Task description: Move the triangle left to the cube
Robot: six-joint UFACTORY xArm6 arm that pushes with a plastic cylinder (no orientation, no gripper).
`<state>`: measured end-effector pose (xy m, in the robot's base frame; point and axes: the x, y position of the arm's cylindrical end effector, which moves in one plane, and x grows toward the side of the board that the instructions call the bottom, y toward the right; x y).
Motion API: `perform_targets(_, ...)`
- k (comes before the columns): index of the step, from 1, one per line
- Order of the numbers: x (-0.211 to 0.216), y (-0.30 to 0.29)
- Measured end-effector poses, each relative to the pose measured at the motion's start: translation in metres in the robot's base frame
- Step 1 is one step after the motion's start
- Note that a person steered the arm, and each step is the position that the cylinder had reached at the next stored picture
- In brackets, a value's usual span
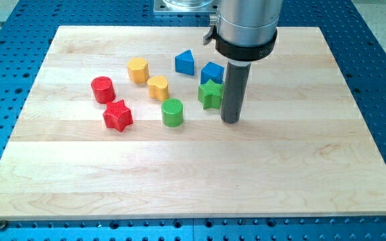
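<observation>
The blue triangle (185,63) lies near the board's top middle. The blue cube (211,71) sits just to its right and slightly lower, a small gap between them. A green star (210,94) touches the cube's lower side. My tip (230,120) rests on the board just right of the green star and below-right of the cube. The rod is just right of the cube's right edge.
A yellow block (138,69) and a second yellow block (157,88) lie left of the triangle. A green cylinder (172,112) is below them. A red cylinder (102,90) and red star (118,116) are at left. The wooden board (313,167) lies on a blue perforated table.
</observation>
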<state>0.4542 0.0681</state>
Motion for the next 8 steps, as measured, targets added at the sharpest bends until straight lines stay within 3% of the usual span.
perform_targets(6, 0.008, 0.005)
perform_targets(7, -0.041, 0.037)
perform_targets(8, -0.132, 0.057)
